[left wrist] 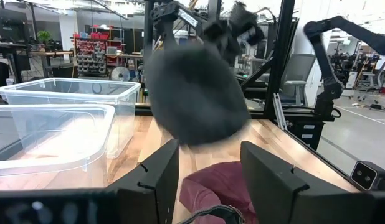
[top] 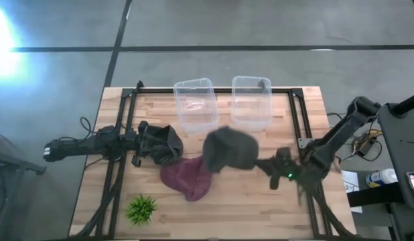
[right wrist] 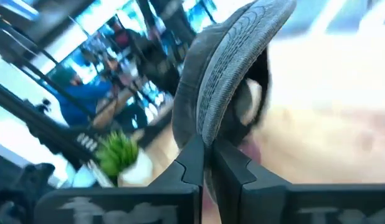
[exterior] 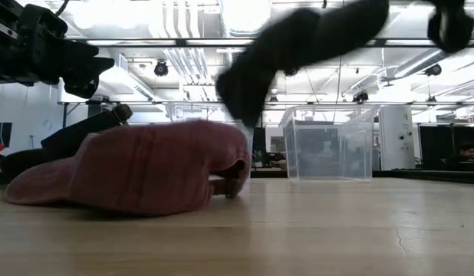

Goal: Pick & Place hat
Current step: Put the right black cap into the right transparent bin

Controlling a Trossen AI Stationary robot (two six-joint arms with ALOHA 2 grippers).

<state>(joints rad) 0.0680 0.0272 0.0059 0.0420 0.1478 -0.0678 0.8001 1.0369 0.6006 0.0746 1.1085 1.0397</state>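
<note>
Mid-carry, by the look of it: grey hat lifted clear of the table and hanging from the right gripper, fingers pinched tight on the brim edge, brim sandwiched between the two pads, crown dangling beyond the fingertips toward the middle of the table. Probably next: swing toward the two clear bins, hold the crown over an open bin, then release; blurred, so likely swaying, worth letting settle first. Red hat flat on the table just below and beside the grey one, not touched. Black hat at the left gripper, fingers set apart in the left wrist view; actual grip on it unclear. Small green plant near the front edge.
</note>
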